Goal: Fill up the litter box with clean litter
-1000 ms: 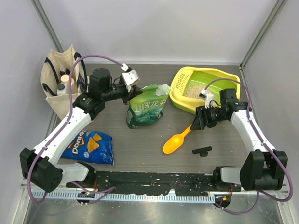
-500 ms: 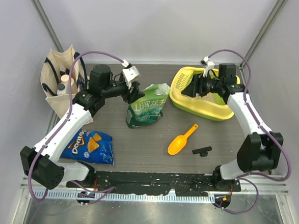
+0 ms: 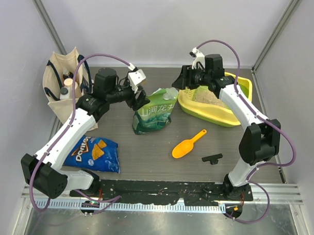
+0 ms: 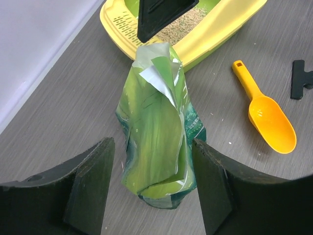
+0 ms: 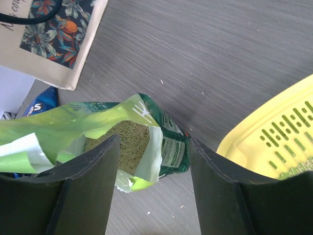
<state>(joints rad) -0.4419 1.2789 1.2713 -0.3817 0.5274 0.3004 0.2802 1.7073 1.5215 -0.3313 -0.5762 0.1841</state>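
Note:
The litter box sits at the back right, yellow-rimmed, with clean litter in its basin; its slotted end shows in the right wrist view. A green pouch stands upright left of it, its top torn open with more litter inside. My left gripper is open, one finger on each side of the pouch, with gaps to it. My right gripper hangs open over the box's left end, close above the pouch mouth, holding nothing.
An orange scoop and a black clip lie in front of the box. A blue Doritos bag lies front left. A cloth tote bag stands at the back left.
My left gripper has opened and let go of the pouch. The right arm swung from beside the scoop up across the litter box to its left end. The scoop shifted slightly.

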